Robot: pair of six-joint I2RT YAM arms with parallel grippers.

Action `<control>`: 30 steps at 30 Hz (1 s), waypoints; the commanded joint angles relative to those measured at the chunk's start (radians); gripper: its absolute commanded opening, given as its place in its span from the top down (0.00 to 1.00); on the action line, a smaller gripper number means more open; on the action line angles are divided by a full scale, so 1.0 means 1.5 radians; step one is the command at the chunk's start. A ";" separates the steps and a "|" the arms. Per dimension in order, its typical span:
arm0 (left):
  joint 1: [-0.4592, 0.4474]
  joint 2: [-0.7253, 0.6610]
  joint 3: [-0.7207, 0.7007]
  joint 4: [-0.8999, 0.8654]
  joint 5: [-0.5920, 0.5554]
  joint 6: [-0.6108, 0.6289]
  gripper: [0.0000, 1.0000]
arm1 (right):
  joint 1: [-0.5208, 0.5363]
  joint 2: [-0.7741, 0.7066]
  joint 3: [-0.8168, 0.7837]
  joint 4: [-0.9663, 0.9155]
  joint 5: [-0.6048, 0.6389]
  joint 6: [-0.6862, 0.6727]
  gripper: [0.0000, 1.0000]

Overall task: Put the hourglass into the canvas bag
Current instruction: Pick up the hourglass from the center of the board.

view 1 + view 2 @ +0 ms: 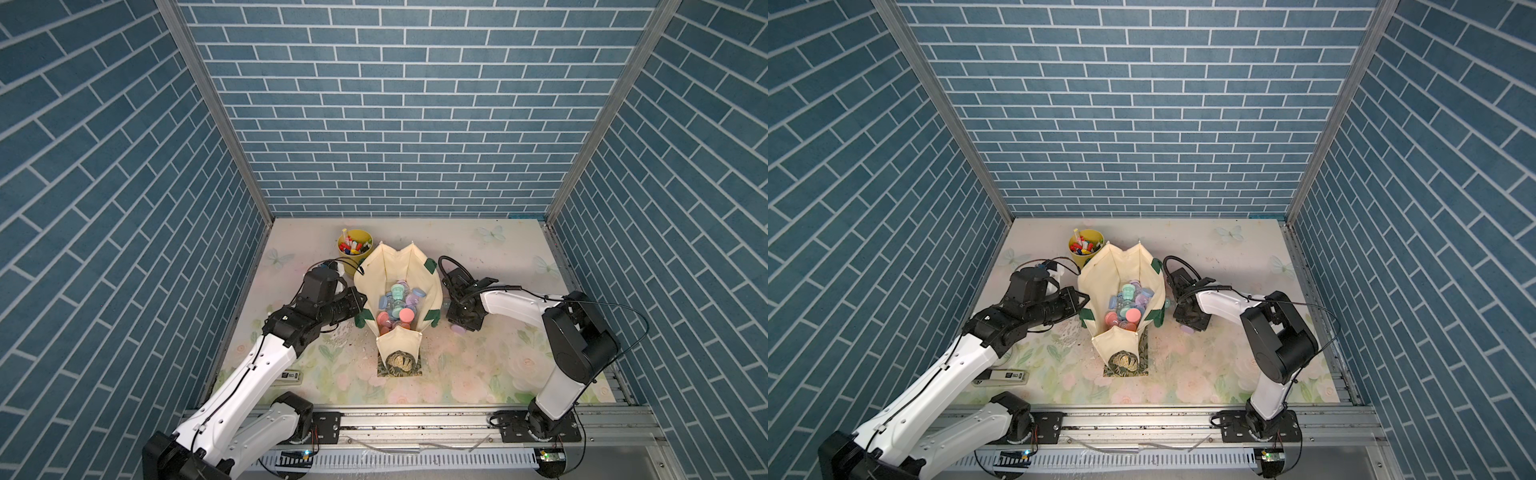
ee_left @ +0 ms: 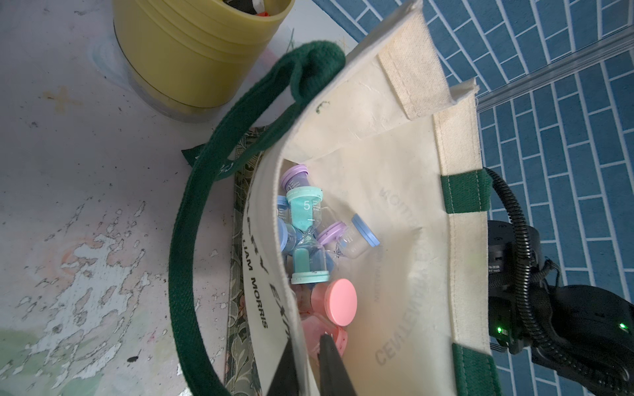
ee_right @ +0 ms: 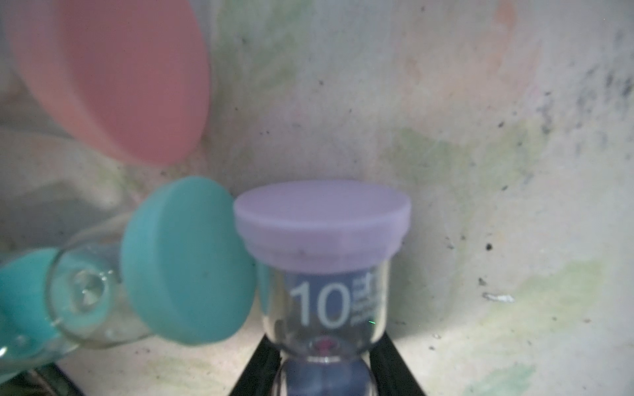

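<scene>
Wrist views alone show right fingers clamping the lilac hourglass, left fingers pinching the canvas bag.

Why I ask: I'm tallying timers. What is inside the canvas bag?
The canvas bag holds a pile of hourglasses: teal, purple, blue and pink. Those underneath are covered, so no count.

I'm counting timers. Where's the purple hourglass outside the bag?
Right wrist view: the right gripper grips the purple hourglass right of the canvas bag, beside a teal hourglass.
</scene>
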 commanded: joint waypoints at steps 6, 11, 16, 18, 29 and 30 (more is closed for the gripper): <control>-0.003 -0.013 0.013 -0.021 -0.013 0.003 0.81 | -0.001 -0.058 -0.035 -0.011 0.014 0.027 0.93; -0.002 -0.013 0.016 -0.023 -0.014 0.000 0.81 | -0.001 -0.128 -0.034 -0.031 0.030 0.022 0.99; -0.003 -0.014 0.015 -0.021 -0.015 -0.003 0.82 | -0.001 -0.207 -0.025 -0.050 0.048 0.000 1.00; -0.003 -0.012 0.013 -0.018 -0.011 -0.005 0.84 | 0.000 -0.239 -0.013 -0.068 0.060 -0.013 1.00; -0.002 -0.006 0.014 -0.006 0.003 -0.016 0.91 | -0.001 -0.353 0.099 -0.183 0.115 -0.084 1.00; -0.003 -0.006 0.015 -0.006 0.004 -0.016 0.92 | -0.001 -0.360 0.108 -0.186 0.112 -0.089 1.00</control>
